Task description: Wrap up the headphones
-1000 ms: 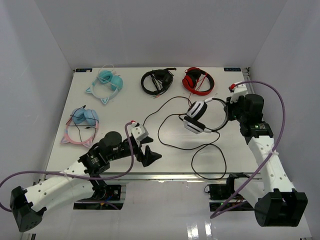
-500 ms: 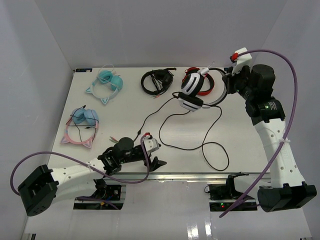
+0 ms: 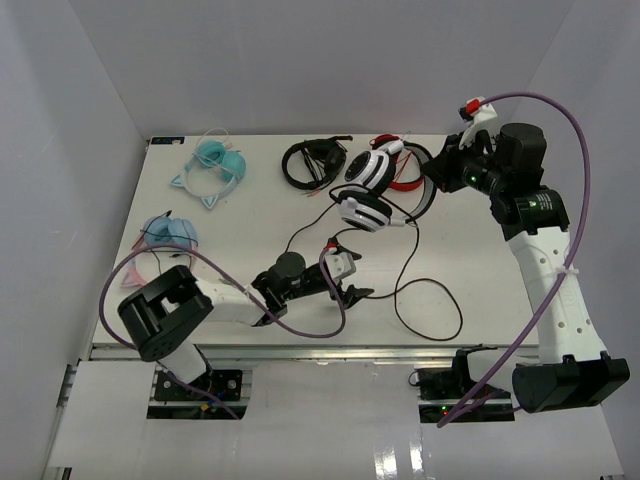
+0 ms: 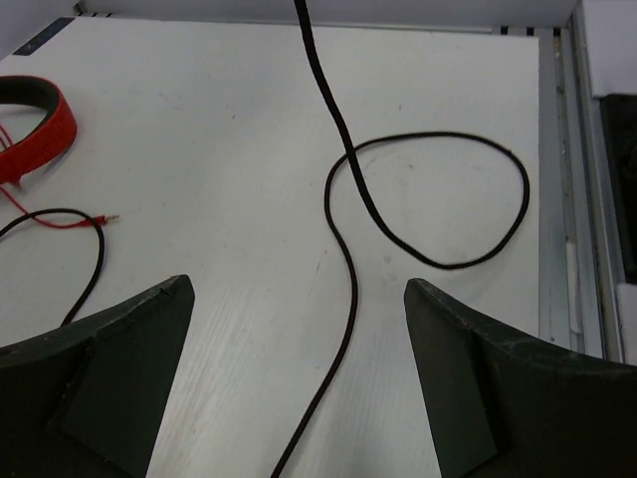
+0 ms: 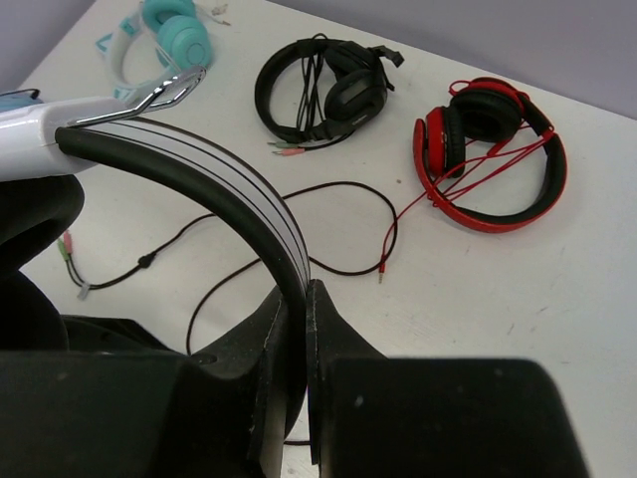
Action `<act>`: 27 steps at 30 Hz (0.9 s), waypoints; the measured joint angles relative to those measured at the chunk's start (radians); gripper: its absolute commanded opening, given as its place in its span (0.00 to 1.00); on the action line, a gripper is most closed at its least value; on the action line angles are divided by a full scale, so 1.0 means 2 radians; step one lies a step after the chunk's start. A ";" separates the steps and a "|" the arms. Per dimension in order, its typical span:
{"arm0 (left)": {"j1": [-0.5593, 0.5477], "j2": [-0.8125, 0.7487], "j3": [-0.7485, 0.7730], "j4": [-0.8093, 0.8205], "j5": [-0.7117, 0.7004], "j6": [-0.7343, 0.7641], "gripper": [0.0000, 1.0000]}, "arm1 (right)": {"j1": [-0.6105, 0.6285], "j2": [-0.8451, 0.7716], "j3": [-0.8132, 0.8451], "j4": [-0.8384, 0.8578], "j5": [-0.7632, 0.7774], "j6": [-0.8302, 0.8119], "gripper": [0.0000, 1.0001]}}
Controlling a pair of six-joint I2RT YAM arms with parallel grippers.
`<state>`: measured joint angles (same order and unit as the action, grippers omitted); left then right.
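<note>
The white headphones (image 3: 365,190) hang in the air over the far middle of the table, cups down to the left. My right gripper (image 3: 441,176) is shut on their black-padded headband (image 5: 249,199), which shows pinched between the fingers (image 5: 304,294) in the right wrist view. The thin black cable (image 3: 430,310) trails down onto the table and loops at the near right. My left gripper (image 3: 356,292) is open, low over the table. The cable (image 4: 348,269) runs across the table between its two fingers without touching them.
An all-black pair (image 3: 313,162) and a red pair (image 3: 405,172) lie at the far edge; the lifted headphones partly hide the red pair. A teal cat-ear pair (image 3: 212,168) lies far left and a pink and blue pair (image 3: 160,240) at the left edge.
My right gripper has raised the headphones off the table and carried them away and left, dragging the cable. My left arm has swung right along the near edge to the cable.
</note>
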<state>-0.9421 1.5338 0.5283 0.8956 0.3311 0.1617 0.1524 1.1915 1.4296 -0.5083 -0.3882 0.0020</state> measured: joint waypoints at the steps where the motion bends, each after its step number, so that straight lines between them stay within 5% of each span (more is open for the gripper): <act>1: 0.000 0.020 0.014 0.017 0.005 -0.007 0.94 | -0.002 0.001 0.002 0.000 -0.006 0.005 0.08; 13: -0.038 0.178 0.128 0.128 0.055 -0.091 0.87 | -0.014 0.002 0.015 0.000 -0.054 0.043 0.08; 16: -0.050 0.207 0.144 0.141 0.057 -0.106 0.67 | -0.021 0.002 0.015 0.000 -0.065 0.050 0.08; 22: -0.058 0.259 0.166 0.151 0.062 -0.136 0.01 | -0.048 0.001 0.027 -0.001 -0.090 0.067 0.08; 27: -0.058 0.261 0.153 0.155 0.061 -0.144 0.00 | -0.076 -0.008 0.037 0.002 -0.106 0.077 0.08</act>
<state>-1.0576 2.0564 0.8349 1.2055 0.4538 -0.1260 0.0012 1.1757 1.5036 -0.5045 -0.6005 0.1563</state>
